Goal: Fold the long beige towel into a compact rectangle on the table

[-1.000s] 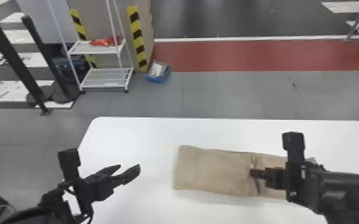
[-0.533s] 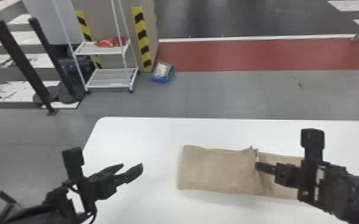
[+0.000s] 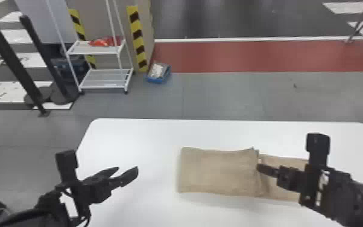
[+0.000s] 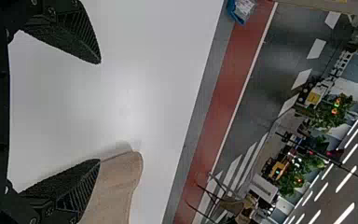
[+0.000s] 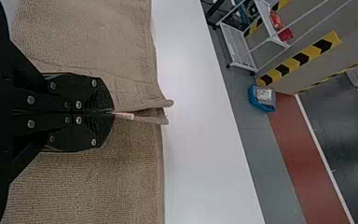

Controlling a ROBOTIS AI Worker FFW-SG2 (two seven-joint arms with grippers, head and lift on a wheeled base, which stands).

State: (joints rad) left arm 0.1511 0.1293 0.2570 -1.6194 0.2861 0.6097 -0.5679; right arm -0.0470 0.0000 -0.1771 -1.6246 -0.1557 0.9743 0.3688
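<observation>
- The beige towel (image 3: 218,172) lies flat on the white table (image 3: 147,135), in front of the robot. It is long from left to right. Its left part looks thicker, with an edge standing up a bit where the thinner right part begins.
- The right gripper (image 3: 258,167) is the near one. Its tips are right at that raised edge, so the thick part goes off to their left and the thin part goes to their right.
- Its two fingers are pressed together. They seem to pinch the edge, next to a little pale tag (image 5: 123,115).
- The left gripper (image 3: 127,169) is past the towel's left end, with a gap of bare table between. Its fingers are spread wide with nothing in them.
- The next move probably needs to go along the towel's long way, side to side, and the right arm is best placed to do it.
</observation>
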